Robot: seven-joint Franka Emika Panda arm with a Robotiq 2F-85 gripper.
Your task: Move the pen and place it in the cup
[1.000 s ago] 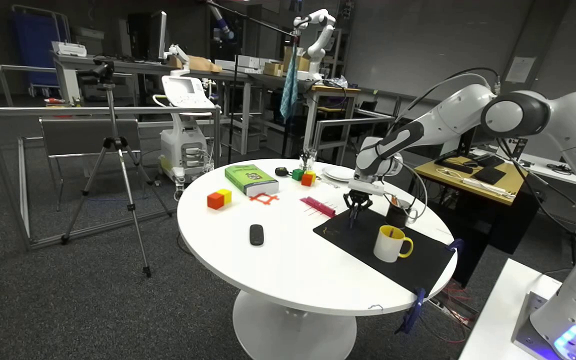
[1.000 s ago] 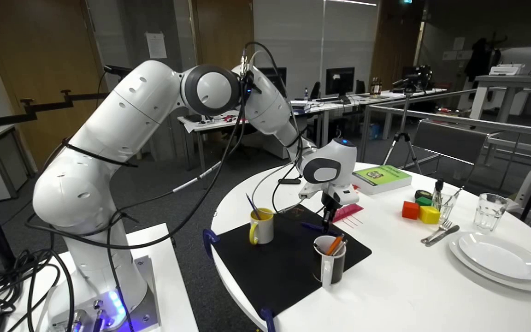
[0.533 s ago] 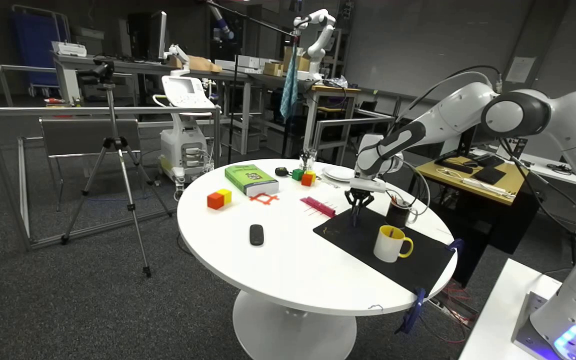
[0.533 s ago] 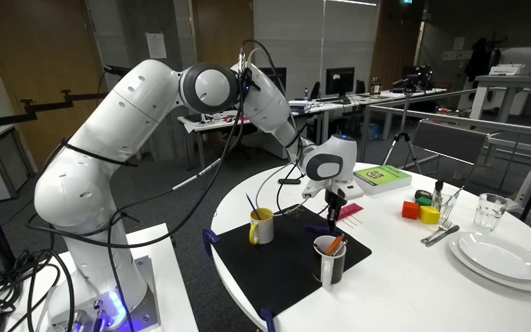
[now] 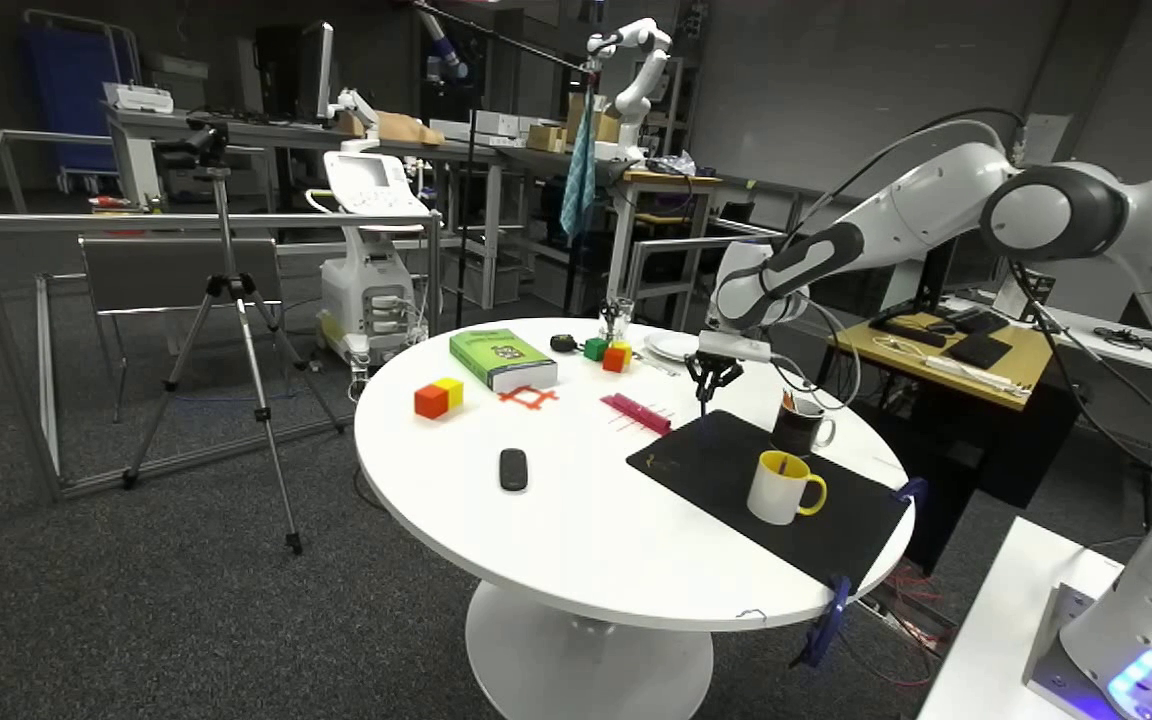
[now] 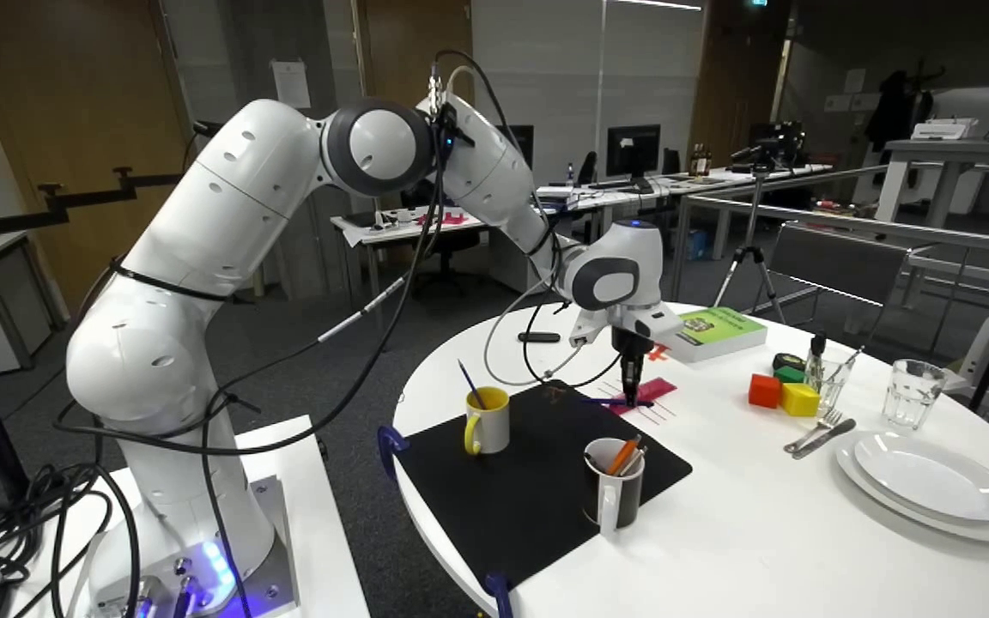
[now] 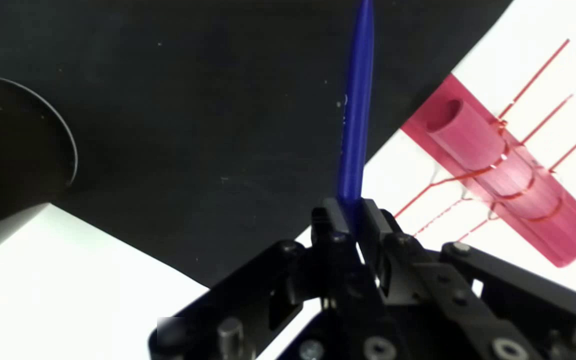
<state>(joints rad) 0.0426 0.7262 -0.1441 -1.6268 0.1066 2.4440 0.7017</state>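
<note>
My gripper [image 7: 350, 215] is shut on a blue pen [image 7: 357, 110], with the pen's long free end pointing away from the fingertips. In an exterior view the gripper [image 6: 632, 396] holds the pen [image 6: 597, 401] roughly level, raised above the table near the mat's far edge. The gripper also shows in an exterior view [image 5: 704, 400]. The cup, a dark mug with a pale handle [image 6: 629, 500], stands upright on the mat with orange and dark items inside; it also shows in an exterior view [image 5: 793, 430]. In the wrist view the cup [image 7: 18, 150] is partly visible at the left, apart from the pen.
A white mug with yellow inside and handle [image 6: 494, 429] holds another pen on the black mat [image 6: 503, 506]. A pink holder with red sticks [image 7: 508, 175] lies near the gripper. Plates [image 6: 932, 481], blocks [image 6: 765, 391], glasses [image 6: 913, 395] and a green book [image 6: 713, 330] stand around.
The gripper has risen with the pen and moved away from the dark cup, toward the pink holder. The cups have not moved.
</note>
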